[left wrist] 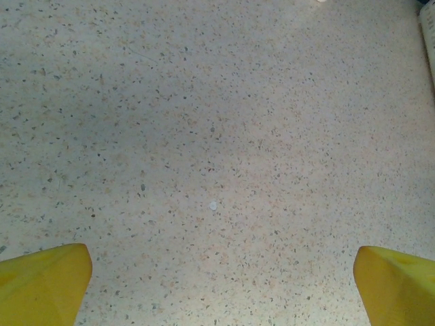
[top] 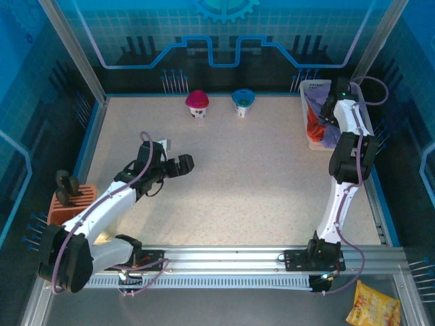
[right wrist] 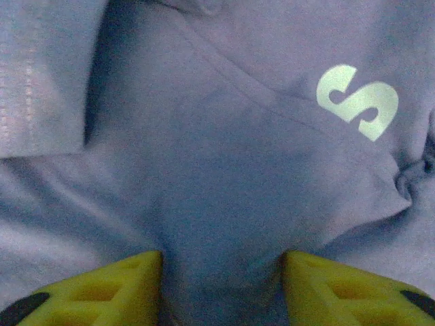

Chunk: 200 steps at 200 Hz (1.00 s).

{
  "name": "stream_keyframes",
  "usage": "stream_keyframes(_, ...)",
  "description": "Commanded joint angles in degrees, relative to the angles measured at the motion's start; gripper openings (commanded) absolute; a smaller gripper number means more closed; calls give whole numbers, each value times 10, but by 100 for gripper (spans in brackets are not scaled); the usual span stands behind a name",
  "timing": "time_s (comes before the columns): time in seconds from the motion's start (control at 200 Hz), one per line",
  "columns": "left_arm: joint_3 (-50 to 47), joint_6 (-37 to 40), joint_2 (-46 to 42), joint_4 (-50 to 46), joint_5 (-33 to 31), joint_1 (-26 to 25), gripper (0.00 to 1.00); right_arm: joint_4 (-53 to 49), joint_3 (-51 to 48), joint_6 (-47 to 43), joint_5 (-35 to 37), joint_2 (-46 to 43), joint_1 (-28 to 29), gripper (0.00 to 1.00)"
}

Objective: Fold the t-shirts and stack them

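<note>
Basket [top: 316, 83] holds lavender t-shirt [right wrist: 224, 170] and orange-red t-shirt [top: 312, 129]; right gripper [right wrist: 223, 261] is closing on the lavender one; left gripper [left wrist: 223, 265] spread.

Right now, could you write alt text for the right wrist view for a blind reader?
Close-up of a crumpled lavender t-shirt bearing a white letter S; two yellow fingers at the bottom edge straddle a ridge of cloth.

Left gripper [left wrist: 217, 288] wide open, hovering; right gripper [right wrist: 221, 288] partly closed, still closing.

Lavender t-shirt [right wrist: 224, 170], orange-red t-shirt [top: 312, 128] lie crumpled in basket [top: 316, 84].
</note>
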Motion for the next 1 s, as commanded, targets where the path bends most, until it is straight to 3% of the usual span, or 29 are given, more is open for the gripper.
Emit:
stream_keyframes(0.0,2,-8,7,11,10,-8,99,18,-19,10,-17,-31,-5,28)
stream_keyframes(0.095,5,-9,14,11,9,-11,99,63,-60,12,1,-89,1,12)
stream_keyframes(0.225,7,-15,26,20,11,-17,99,147,-123,-8,50,-172,20,0)
stream_keyframes(0.685,16,-11,39,28,21,-26,99,300,-292,-56,108,-373,90,0)
stream_keyframes(0.84,21,-1,40,27,18,-26,99,354,-364,-110,104,-471,158,0)
stream_keyframes(0.996,38,12,41,22,21,-25,99,317,-405,-117,57,-564,231,0)
